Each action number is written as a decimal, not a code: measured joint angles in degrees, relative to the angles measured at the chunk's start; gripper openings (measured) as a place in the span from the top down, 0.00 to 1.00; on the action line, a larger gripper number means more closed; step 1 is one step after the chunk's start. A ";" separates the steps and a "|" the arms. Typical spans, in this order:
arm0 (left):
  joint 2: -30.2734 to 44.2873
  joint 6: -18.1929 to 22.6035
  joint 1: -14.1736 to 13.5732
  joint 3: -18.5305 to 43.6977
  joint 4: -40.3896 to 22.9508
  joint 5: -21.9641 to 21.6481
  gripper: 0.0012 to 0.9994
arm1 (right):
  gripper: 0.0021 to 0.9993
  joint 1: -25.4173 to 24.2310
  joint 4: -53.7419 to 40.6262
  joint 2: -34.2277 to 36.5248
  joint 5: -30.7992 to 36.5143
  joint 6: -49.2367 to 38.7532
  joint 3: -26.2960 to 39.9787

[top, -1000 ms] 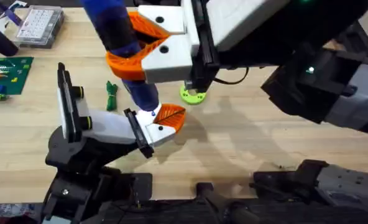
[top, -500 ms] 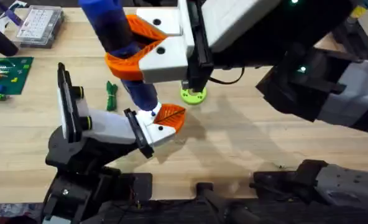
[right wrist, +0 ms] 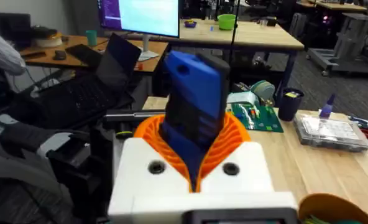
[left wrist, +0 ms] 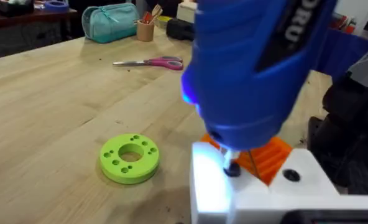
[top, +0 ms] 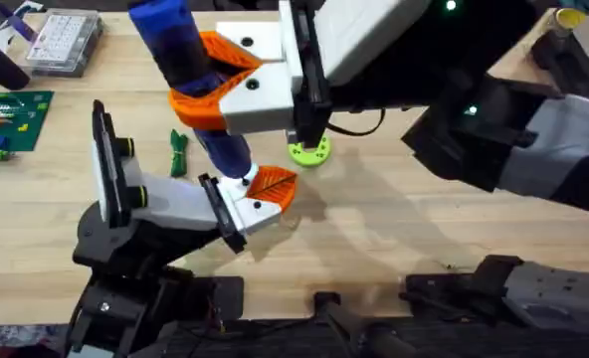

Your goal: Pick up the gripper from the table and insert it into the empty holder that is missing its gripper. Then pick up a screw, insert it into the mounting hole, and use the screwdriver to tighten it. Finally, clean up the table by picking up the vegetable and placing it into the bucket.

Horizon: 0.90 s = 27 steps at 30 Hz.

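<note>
Screw-tightening step: right gripper (top: 215, 80) pinches screwdriver (top: 180, 55), bit down on left gripper (top: 260, 194). Left gripper's state: shut. Next: keep bit seated, 1 screw.

Bright blue screwdriver (top: 190, 75); dark green vegetable (top: 179, 152); lime-green ring (top: 309, 151).

Left arm is at near-left of counter (top: 394, 229), with the gripper (top: 260, 199) mounted at its right end. Screwdriver (top: 190, 70) stands tilted directly over the gripper, bit down on it, held in the right gripper (top: 215, 85). Vegetable (top: 178, 152) lies just behind the left arm. Ring (top: 309, 151) lies right of the vegetable, behind the gripper. Compartment box (top: 64, 40) at far-left corner.
</note>
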 joint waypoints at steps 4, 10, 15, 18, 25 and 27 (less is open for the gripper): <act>0.01 -0.16 -0.01 0.00 -0.02 0.04 0.98 | 0.97 0.00 0.58 0.00 0.20 0.02 -0.48; 0.01 -0.20 -0.01 0.00 -0.04 0.39 0.98 | 0.97 0.00 0.67 0.00 0.73 0.51 -1.05; 0.01 -0.20 -0.01 0.00 -0.04 0.42 0.98 | 0.97 0.00 0.70 0.00 0.85 1.43 -1.08; 0.01 -0.20 -0.01 0.00 -0.04 0.42 0.98 | 0.97 -0.02 0.70 0.00 0.85 1.75 -1.08; 0.01 -0.20 -0.01 0.00 -0.04 0.42 0.98 | 0.97 -0.02 0.76 0.00 0.84 2.31 -1.08; 0.01 -0.20 -0.01 0.00 -0.04 0.42 0.98 | 0.97 -0.02 0.89 0.00 0.84 2.41 -1.09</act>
